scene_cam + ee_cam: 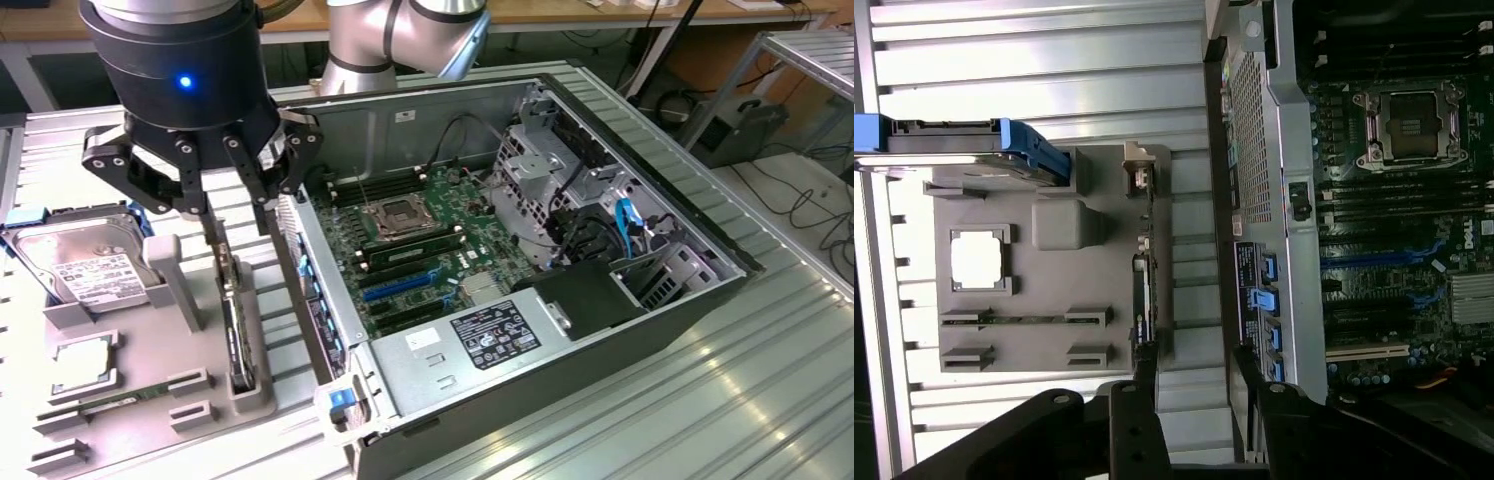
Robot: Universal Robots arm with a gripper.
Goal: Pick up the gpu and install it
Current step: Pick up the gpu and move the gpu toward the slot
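1. The claw [227, 222] hangs over the gray holder tray [147, 400] at the exterior view's left, its two black fingers spread wide and gripping nothing.
2. The gpu [238, 330] stands on its long edge in a slot along the side of the tray nearest the open computer case [561, 380].
3. The card sits directly below the claw, with its upper end just under the fingertips. It may be brushing one finger, but this cannot be told for sure.
4. In the wrist view, the gpu [1143, 290] shows edge-on as a thin dark strip. It lines up with one finger of the claw [1192, 365], and the other finger is off toward the case.
5. A hard drive [94, 270] rests at the tray's far corner, well apart from the card.
6. Tray and case both sit on the ribbed metal desk [694, 400].
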